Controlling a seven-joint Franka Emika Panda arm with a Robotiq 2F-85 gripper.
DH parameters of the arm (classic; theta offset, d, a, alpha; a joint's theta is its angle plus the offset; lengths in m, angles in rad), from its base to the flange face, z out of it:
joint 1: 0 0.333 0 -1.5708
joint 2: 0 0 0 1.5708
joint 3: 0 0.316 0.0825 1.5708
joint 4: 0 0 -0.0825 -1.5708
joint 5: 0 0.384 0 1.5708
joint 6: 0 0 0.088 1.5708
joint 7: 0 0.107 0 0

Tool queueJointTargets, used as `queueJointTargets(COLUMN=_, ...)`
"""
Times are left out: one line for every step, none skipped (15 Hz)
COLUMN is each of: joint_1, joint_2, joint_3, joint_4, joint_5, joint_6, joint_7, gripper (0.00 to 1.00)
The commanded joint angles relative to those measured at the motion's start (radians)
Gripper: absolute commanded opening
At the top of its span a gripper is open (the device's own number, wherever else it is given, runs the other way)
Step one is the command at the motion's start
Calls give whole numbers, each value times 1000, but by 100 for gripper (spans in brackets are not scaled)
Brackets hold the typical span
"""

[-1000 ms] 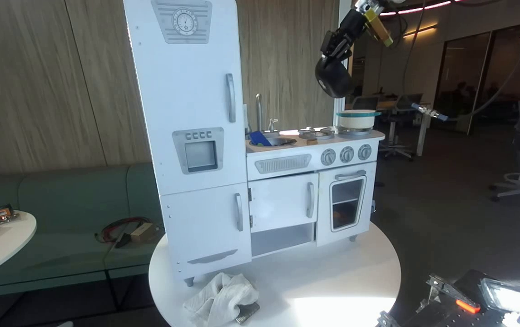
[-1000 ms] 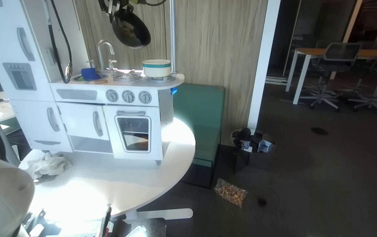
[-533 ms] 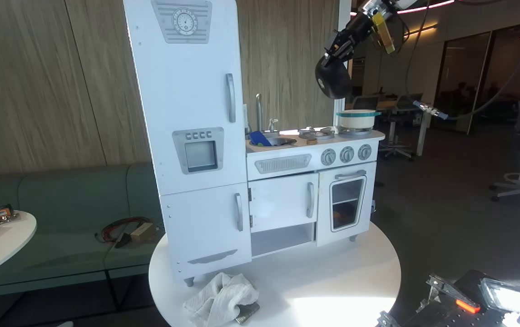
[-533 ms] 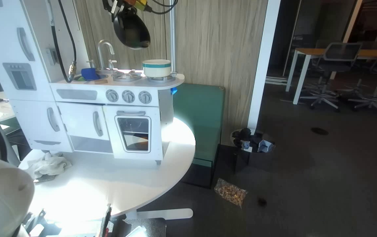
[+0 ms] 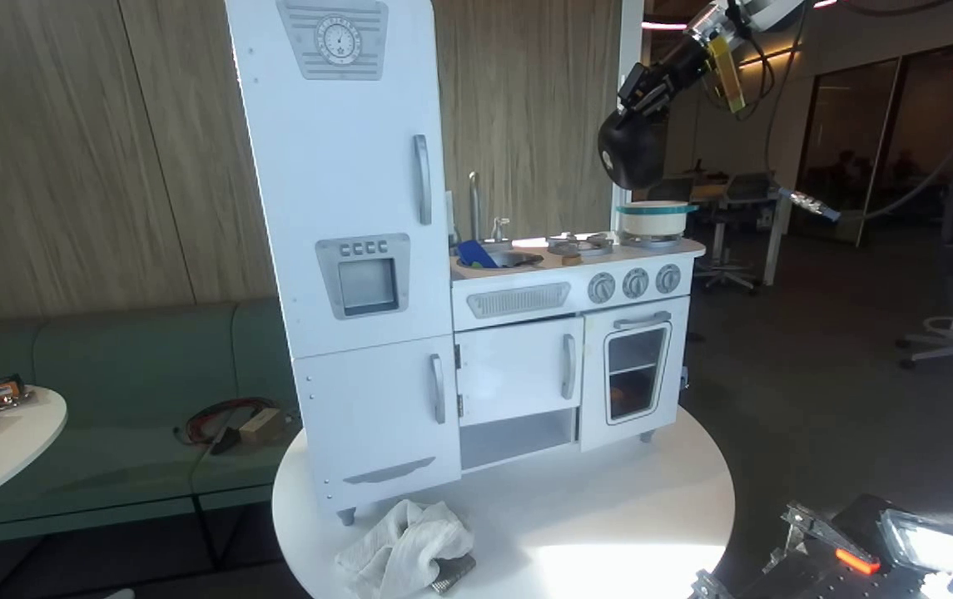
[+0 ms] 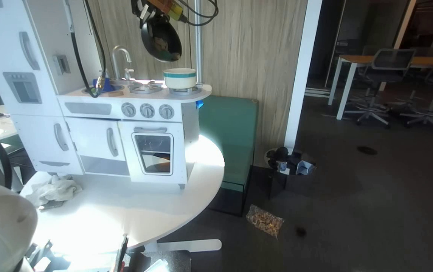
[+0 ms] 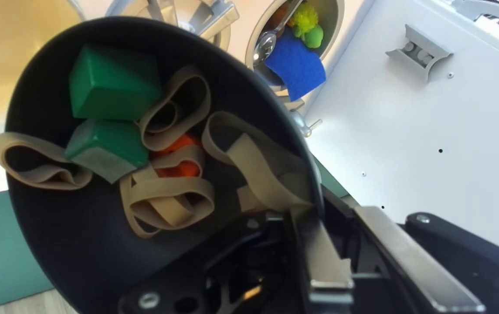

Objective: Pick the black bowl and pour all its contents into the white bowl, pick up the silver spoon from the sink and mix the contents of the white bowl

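In both exterior views the black bowl [image 5: 632, 154], its rim pinched in our gripper [image 7: 322, 213], has shifted toward four o'clock, now at eleven from the white bowl [image 5: 653, 223]; we judge pouring near. Steeply tilted, it carries green blocks [image 7: 105, 85] and tan loops [image 7: 259, 173] (one juts out at nine, wrist view).

The black bowl [image 6: 162, 27] hangs tilted, green blocks [image 7: 114, 93] and tan bands [image 7: 253, 163] inside. At 5 o'clock from it in an exterior view, the teal-banded white bowl [image 6: 180, 81] stands upright. In the wrist view, the shiny spoon [image 7: 265, 46] lies in the sink [image 7: 328, 19], handle toward 1 o'clock.
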Motion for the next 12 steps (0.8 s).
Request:
queueJointTargets(joint_1=-7, joint_2=23, joint_3=-2, joint_4=13, joint_5=45, joint_6=-33, joint_7=-32, gripper=3)
queueJointTargets(joint_1=-8, joint_2=32, joint_3=0, joint_4=17, joint_5=51, joint_6=-43, joint_7=-38, gripper=3)
queueJointTargets(joint_1=-9, joint_2=41, joint_3=2, joint_4=19, joint_5=57, joint_6=-52, joint_7=-44, gripper=3)
queueJointTargets(joint_1=-12, joint_2=46, joint_3=3, joint_4=17, joint_5=78, joint_6=-63, joint_7=-66, gripper=3)
queueJointTargets(joint_1=-14, joint_2=49, joint_3=3, joint_4=16, joint_5=92, joint_6=-65, joint_7=-75, gripper=3)
queueJointTargets(joint_1=-17, joint_2=50, joint_3=2, joint_4=16, joint_5=109, joint_6=-76, joint_7=-86, gripper=3)
queueJointTargets(joint_1=-21, joint_2=44, joint_3=1, joint_4=11, joint_5=133, joint_6=-81, joint_7=-100, gripper=3)
queueJointTargets(joint_1=-25, joint_2=37, joint_3=-1, joint_4=7, joint_5=155, joint_6=-91, joint_7=-120, gripper=3)
queueJointTargets(joint_1=-29, joint_2=26, joint_3=-3, joint_4=2, joint_5=180, joint_6=-103, joint_7=-142, gripper=3)
queueJointTargets(joint_1=-33, joint_2=11, joint_3=-5, joint_4=-6, joint_5=205, joint_6=-107, joint_7=-173, gripper=3)
queueJointTargets(joint_1=-34, joint_2=2, joint_3=-7, joint_4=-9, joint_5=220, joint_6=-107, joint_7=-189, gripper=3)
queueJointTargets(joint_1=-38, joint_2=-2, joint_3=-12, joint_4=-7, joint_5=237, joint_6=-108, joint_7=-198, gripper=3)
